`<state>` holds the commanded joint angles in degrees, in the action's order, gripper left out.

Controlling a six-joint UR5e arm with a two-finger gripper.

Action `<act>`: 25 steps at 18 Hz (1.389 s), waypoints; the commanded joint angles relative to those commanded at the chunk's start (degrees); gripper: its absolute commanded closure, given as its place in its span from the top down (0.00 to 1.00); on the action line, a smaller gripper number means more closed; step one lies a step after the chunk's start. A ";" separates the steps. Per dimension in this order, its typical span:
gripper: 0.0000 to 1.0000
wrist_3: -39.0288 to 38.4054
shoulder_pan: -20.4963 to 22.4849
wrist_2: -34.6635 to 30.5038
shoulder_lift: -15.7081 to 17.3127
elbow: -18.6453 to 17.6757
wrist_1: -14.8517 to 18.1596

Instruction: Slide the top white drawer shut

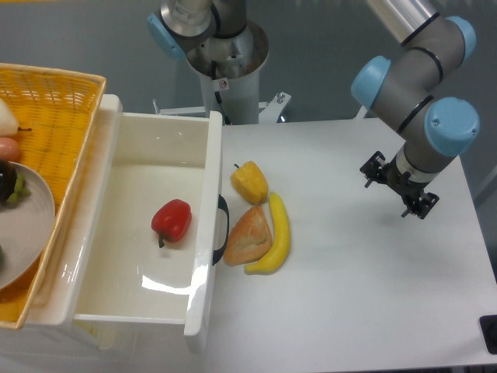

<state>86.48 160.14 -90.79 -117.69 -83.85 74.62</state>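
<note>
- The top white drawer (140, 225), a large glossy white tray with a panelled front, stands pulled fully out over the white bench (365, 295); its front panel faces the bench's open area and its back end sits under the yellow wicker basket (54, 109).
- Inside the drawer lies one red bell pepper (172, 220), loose near the middle of the tray floor.
- The curved black handle (223, 229) sits mid-panel on the drawer front; touching or just beside it on the bench lie a wedge of orange-brown bread (248, 237), a yellow banana (276, 237) and a yellow bell pepper (248, 181).
- The black two-finger pincer (397, 185) hangs well apart from the drawer, across the bench, grasping nothing; whether its fingers are parted I cannot tell.
- Judgement: the drawer looks stiff and light to moderate in weight, with a slick surface, so a flat push on the front panel above or below the handle should serve better than pinching.
- Risk: the pepper may roll as the drawer moves.
</note>
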 joint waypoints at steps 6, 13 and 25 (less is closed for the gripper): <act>1.00 -2.01 0.00 0.26 0.09 -0.09 0.00; 0.64 -11.83 -0.79 0.18 1.76 -1.67 0.70; 0.00 -33.20 -5.27 6.14 5.27 -4.66 4.22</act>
<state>53.28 154.87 -84.65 -112.41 -88.51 78.84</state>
